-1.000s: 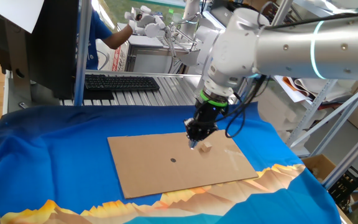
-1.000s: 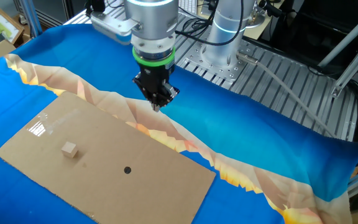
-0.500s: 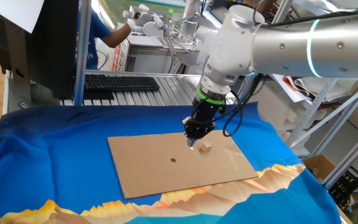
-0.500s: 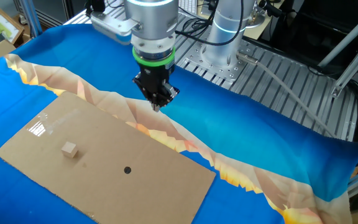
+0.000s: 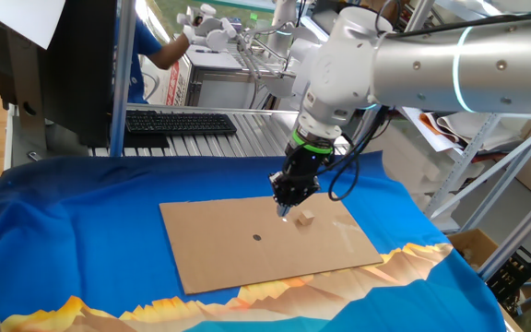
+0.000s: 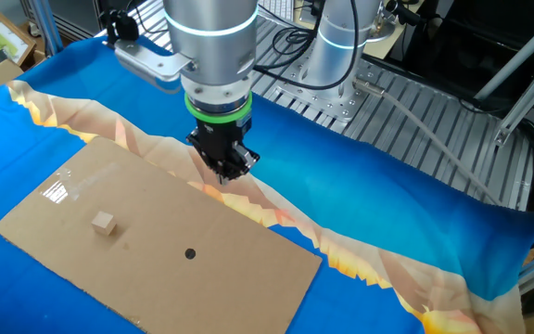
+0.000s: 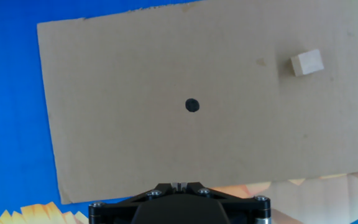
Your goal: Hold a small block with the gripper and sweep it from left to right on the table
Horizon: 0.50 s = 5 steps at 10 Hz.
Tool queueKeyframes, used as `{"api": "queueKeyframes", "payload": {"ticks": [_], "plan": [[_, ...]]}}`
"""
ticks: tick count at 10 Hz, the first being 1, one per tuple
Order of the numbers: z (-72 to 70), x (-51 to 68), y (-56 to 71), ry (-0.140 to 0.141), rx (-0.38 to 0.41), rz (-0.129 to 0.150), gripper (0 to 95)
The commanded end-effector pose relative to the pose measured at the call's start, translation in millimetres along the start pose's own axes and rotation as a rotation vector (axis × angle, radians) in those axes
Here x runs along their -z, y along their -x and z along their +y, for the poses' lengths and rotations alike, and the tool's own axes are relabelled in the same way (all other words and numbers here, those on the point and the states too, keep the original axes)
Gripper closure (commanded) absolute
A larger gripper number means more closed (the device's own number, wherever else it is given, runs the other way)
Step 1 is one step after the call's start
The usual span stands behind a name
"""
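Observation:
The small block is a pale tan cube lying free on the brown cardboard on the table's blue cloth. It also shows in the other fixed view and at the upper right of the hand view. My gripper, black with a green ring collar, hangs above the cardboard's far edge, just left of the block in this view and apart from it. In the other fixed view the gripper hovers over the cardboard's edge, well away from the block. Its jaws are together and hold nothing. In the hand view the gripper's black body shows at the bottom edge.
A small dark round dot marks the middle of the cardboard. A grey slatted metal bench with a black keyboard stands behind the table. A metal shelf frame is at the right. The orange-yellow jagged print borders the cardboard.
My gripper has shifted a little to the left, nearer the cardboard's edge. The block has not moved.

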<state>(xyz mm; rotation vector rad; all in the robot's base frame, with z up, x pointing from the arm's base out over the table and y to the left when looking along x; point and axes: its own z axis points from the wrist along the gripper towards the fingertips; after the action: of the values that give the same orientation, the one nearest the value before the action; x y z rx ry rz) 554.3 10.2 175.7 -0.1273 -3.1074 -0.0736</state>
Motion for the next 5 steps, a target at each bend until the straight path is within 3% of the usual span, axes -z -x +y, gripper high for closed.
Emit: {"api": "queueKeyframes", "payload": {"ticks": [1,4,5], "plan": [[0.2,0.0,0.7,-0.01,0.128,0.0,95.0],[0.2,0.0,0.7,-0.018,0.243,-0.022,95.0],[0.2,0.0,0.7,-0.006,0.262,-0.023,95.0]]}}
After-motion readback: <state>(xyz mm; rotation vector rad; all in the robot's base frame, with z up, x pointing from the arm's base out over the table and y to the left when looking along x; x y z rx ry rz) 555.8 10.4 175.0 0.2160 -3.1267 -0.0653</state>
